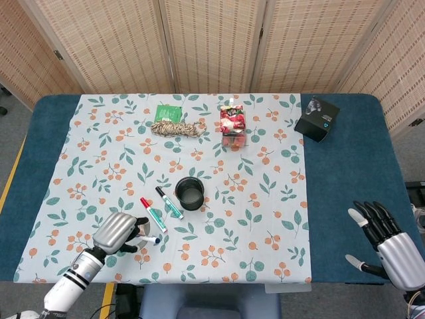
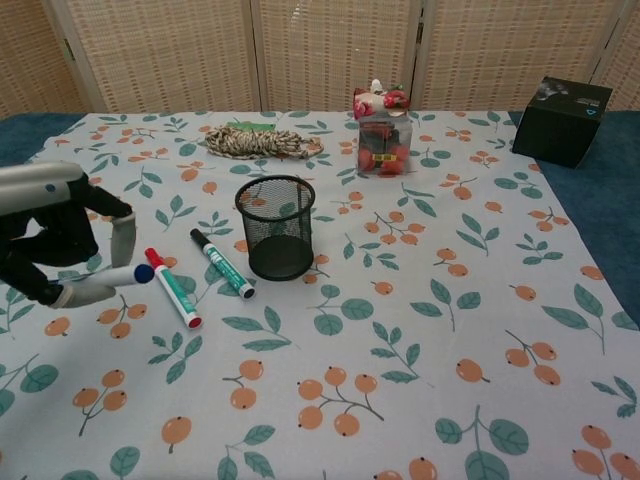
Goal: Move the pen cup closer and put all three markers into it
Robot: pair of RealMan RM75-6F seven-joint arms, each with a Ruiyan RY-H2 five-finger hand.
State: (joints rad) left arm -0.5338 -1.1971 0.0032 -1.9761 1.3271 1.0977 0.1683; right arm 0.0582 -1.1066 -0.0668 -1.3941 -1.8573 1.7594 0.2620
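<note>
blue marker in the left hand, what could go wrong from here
The left hand holds the blue marker only near one end, with the blue-capped end sticking out; it could slip or tilt on the way over. The pen cup is light mesh with a narrow mouth, so a nudge from the hand might tip it. The red marker and black-capped marker lie between hand and cup, so a low pass could scatter them.
</note>
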